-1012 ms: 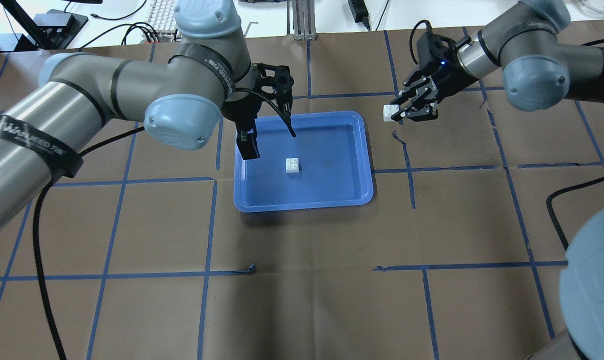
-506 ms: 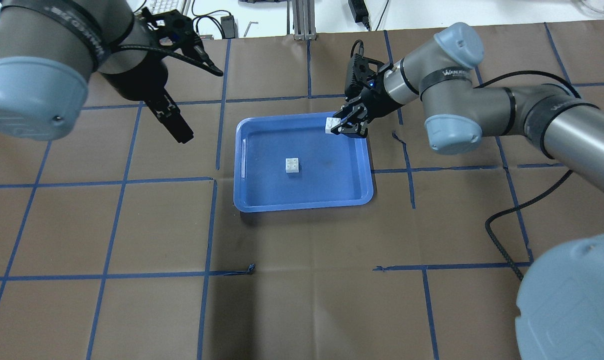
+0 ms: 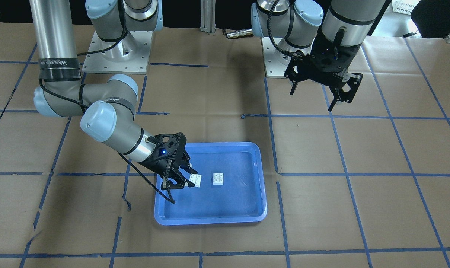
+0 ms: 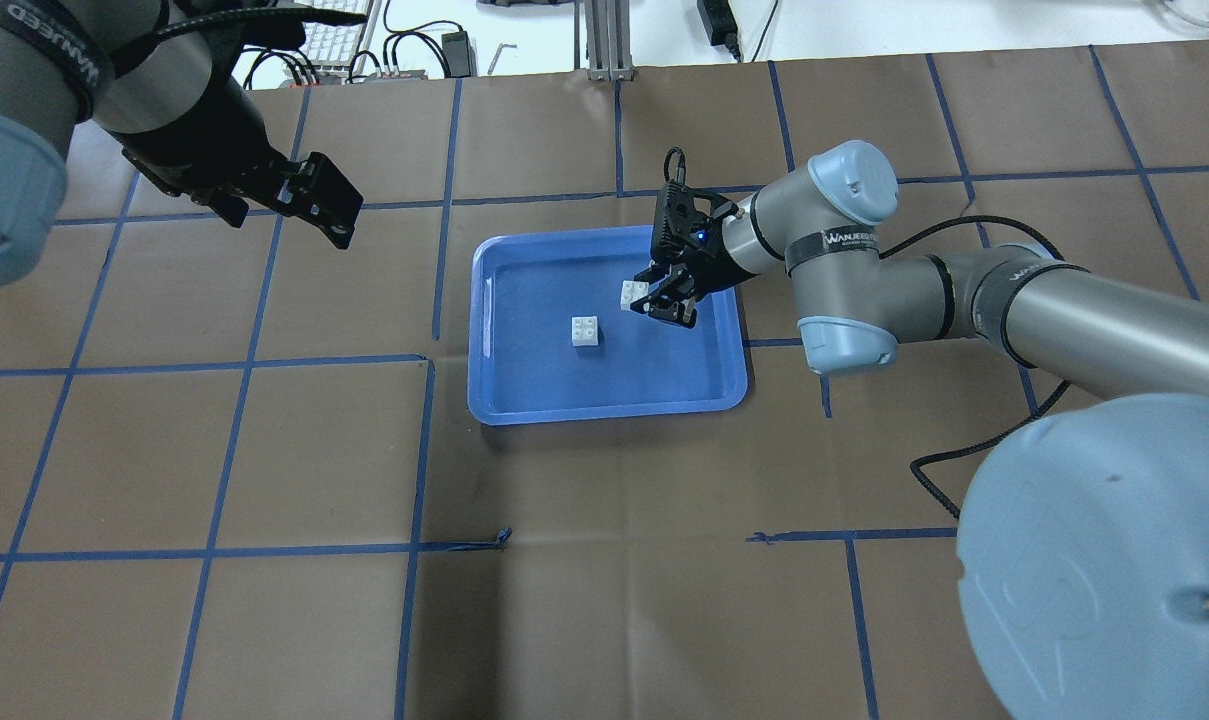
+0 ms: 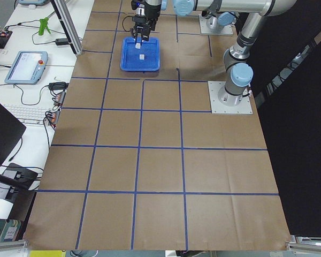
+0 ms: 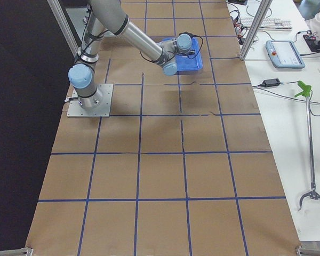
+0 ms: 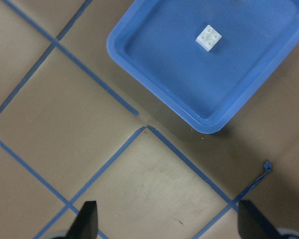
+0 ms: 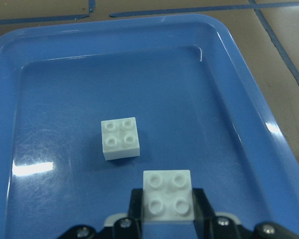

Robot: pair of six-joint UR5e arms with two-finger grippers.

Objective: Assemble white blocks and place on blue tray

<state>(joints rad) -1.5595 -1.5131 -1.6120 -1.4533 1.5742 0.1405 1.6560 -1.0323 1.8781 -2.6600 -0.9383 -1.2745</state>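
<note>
One white block [image 4: 586, 330] [image 3: 219, 179] [image 8: 120, 138] [image 7: 209, 38] lies studs-up near the middle of the blue tray [image 4: 524, 400] [image 3: 210, 217] [image 8: 249, 74] [image 7: 154, 84]. My right gripper [image 4: 654, 299] [image 3: 189, 179] [image 8: 168, 211] is shut on the second white block [image 4: 633, 293] [image 3: 196, 180] [image 8: 168, 196] and holds it over the tray, just beside the lying block and apart from it. My left gripper [image 4: 304, 205] [image 3: 314, 95] [image 7: 164, 221] is open and empty, raised off to the tray's left side over the brown table.
The table is covered in brown paper with a blue tape grid [image 4: 424, 450]. A keyboard and cables [image 4: 364, 30] lie beyond the far edge. The arm bases [image 3: 117, 52] stand on plates on the robot's side.
My right gripper has carried its white block from beside the tray in over the tray, close to the lying block. My left arm has pulled away from the tray to the left.
</note>
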